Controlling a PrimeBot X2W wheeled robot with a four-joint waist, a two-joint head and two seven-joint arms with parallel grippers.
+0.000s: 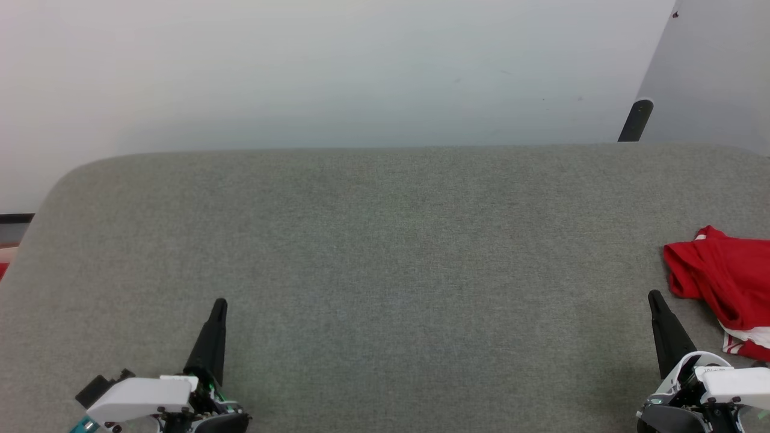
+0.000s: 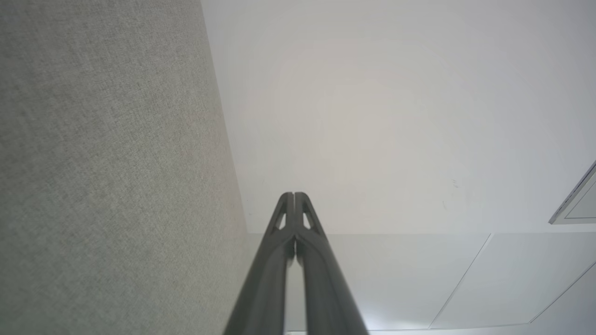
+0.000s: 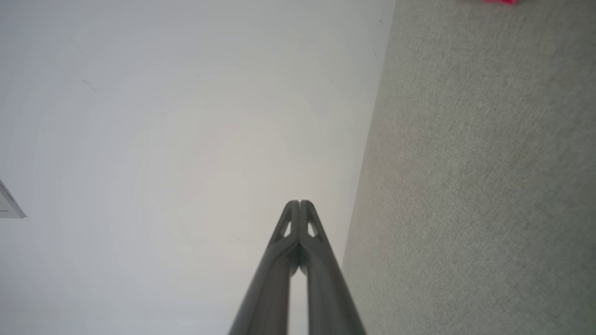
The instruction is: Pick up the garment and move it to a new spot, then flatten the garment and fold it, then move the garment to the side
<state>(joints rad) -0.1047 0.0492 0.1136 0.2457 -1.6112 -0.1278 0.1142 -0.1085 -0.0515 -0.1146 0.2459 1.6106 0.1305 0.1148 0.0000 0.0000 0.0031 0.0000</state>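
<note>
The garment (image 1: 725, 279) is a crumpled red jersey with a strip of white-and-red trim, lying at the right edge of the grey fabric surface (image 1: 385, 252) and cut off by the frame. A sliver of its red (image 3: 500, 1) shows at the top of the right wrist view. My right gripper (image 1: 654, 296) stands shut just left of the garment, apart from it, tips pressed together (image 3: 299, 203). My left gripper (image 1: 220, 302) is at the lower left, far from the garment, also shut with nothing between its fingers (image 2: 294, 194).
The grey surface has a rounded far-left corner (image 1: 66, 174) and a straight far edge against a pale wall (image 1: 337, 72). A dark post (image 1: 636, 120) rises behind the far right edge. A red and dark object (image 1: 9, 231) peeks past the left edge.
</note>
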